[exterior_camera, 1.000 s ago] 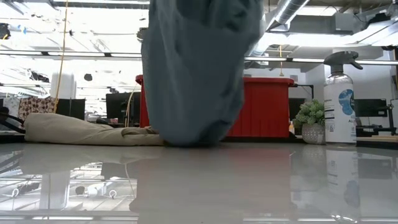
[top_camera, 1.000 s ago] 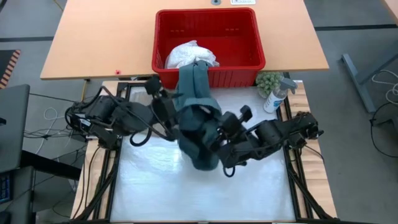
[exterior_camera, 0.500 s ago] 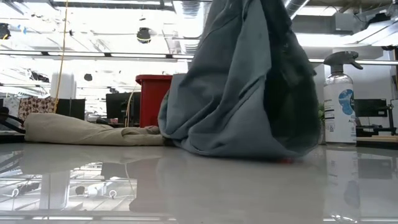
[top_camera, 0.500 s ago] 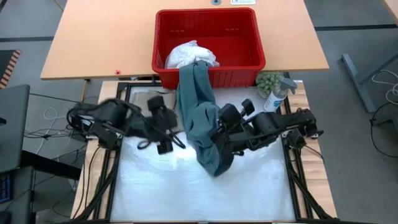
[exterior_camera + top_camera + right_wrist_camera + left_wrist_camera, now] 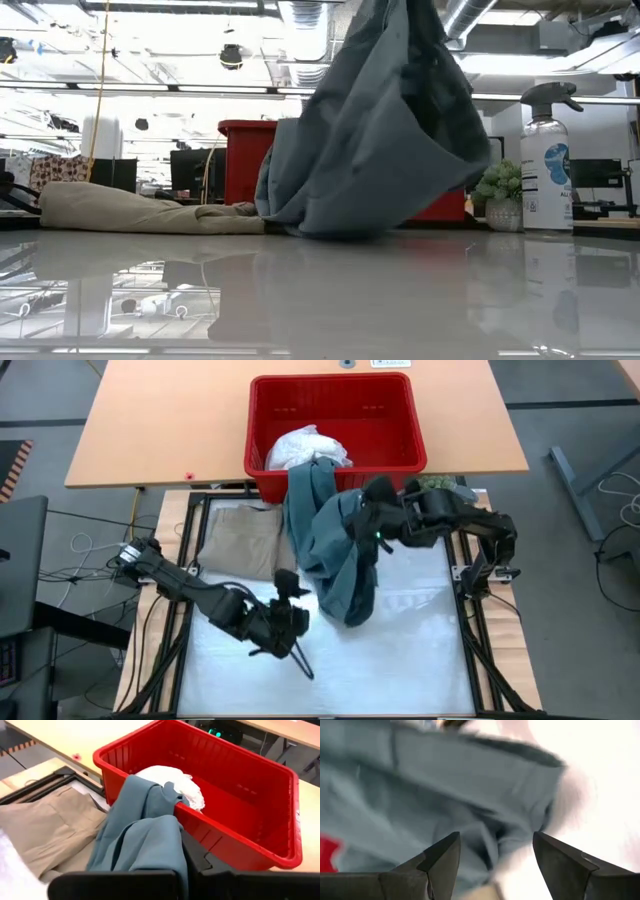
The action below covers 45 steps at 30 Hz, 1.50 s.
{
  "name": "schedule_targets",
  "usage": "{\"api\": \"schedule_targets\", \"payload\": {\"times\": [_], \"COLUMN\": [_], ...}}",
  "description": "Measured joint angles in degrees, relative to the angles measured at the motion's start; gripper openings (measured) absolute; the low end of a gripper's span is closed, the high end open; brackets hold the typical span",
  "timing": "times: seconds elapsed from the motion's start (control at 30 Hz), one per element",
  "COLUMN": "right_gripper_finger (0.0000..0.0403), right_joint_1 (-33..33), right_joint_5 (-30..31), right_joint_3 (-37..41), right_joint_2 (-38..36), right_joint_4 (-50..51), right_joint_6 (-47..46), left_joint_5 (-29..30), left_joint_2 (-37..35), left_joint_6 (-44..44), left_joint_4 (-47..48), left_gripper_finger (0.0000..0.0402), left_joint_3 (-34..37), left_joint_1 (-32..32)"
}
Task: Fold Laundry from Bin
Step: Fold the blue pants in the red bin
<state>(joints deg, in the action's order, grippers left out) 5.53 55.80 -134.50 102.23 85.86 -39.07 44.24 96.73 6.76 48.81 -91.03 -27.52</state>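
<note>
The dark teal garment hangs over the red bin's front rim and drops to the table, where its lower end rests. My right gripper is shut on it above the table, just before the bin. A white garment lies inside the bin. The beige garment lies flat on the table's far left part. My left gripper is well above the table, open, pointing at the teal garment's lower end with a gap between them. My right gripper pinches a bunched fold of the teal garment's middle between its two fingers, slanting down toward the bin; the cloth drapes over the fingers and hides the place of contact. One end lies over the bin's rim. The other hangs slack onto the table.
A spray bottle and a small potted plant stand at the table's far right corner, beside the bin. The near half of the shiny table is bare. A wooden table carries the bin.
My left gripper has dropped from beside the garment's upper part down toward the table's near edge. My right gripper has carried its hold on the teal garment toward the far edge and the bin. The hanging cloth has swung right, its lower end staying on the table.
</note>
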Motion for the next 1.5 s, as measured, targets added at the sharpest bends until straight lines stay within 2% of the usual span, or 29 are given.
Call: {"api": "schedule_targets", "payload": {"times": [0.17, 0.27, 0.4, 0.57, 0.67, 0.8, 1.0, 1.13, 1.3, 1.43, 1.5], "right_gripper_finger": [0.0023, 0.0023, 0.0023, 0.0023, 0.0023, 0.0023, 0.0023, 0.0023, 0.0023, 0.0023, 0.0023], "right_joint_1": [-3.10, -4.63, -5.80, -7.00, -7.51, -7.59, -7.88, -7.83, -7.79, -7.51, -7.51], "right_joint_5": [-2.77, -5.00, -8.13, -10.64, -12.44, -13.00, -13.10, -13.40, -14.14, -14.36, -14.44], "right_joint_3": [0.00, 0.00, 0.09, 0.09, 0.09, 0.09, 0.09, 0.08, 0.09, 0.09, 0.07], "right_joint_2": [-0.28, -0.02, 0.18, 0.18, 0.18, 0.18, 0.18, 0.18, 0.18, 0.19, 0.19], "right_joint_4": [-1.40, -1.60, -3.68, -9.06, -9.89, -9.66, -9.81, -9.51, -9.54, -9.38, -9.36], "right_joint_6": [3.71, 3.76, 5.49, 9.12, 9.63, 10.49, 12.43, 13.40, 14.13, 14.77, 15.56], "left_joint_5": [-0.44, -4.41, -10.75, -11.87, -11.85, -7.34, -6.81, -5.25, 1.69, 7.03, 10.71], "left_joint_2": [0.00, 0.00, 0.50, 3.76, 7.30, 12.11, 18.51, 22.88, 30.14, 36.40, 39.47], "left_joint_6": [19.43, 28.47, 36.26, 43.55, 46.44, 54.30, 66.10, 70.71, 71.79, 73.70, 73.87], "left_joint_4": [-10.78, -17.90, -29.95, -39.46, -41.88, -44.96, -44.84, -46.30, -50.08, -49.21, -45.82], "left_gripper_finger": [0.0239, 0.0239, 0.0239, 0.0239, 0.0239, 0.0239, 0.0239, 0.0239, 0.0239, 0.0239, 0.0236], "left_joint_3": [5.50, 7.30, 9.68, 10.22, 10.30, 9.63, 7.85, 5.78, -0.33, -7.78, -12.32], "left_joint_1": [-1.12, -1.16, 0.10, 2.91, 4.55, 5.78, 7.09, 7.65, 8.30, 8.86, 9.02]}}
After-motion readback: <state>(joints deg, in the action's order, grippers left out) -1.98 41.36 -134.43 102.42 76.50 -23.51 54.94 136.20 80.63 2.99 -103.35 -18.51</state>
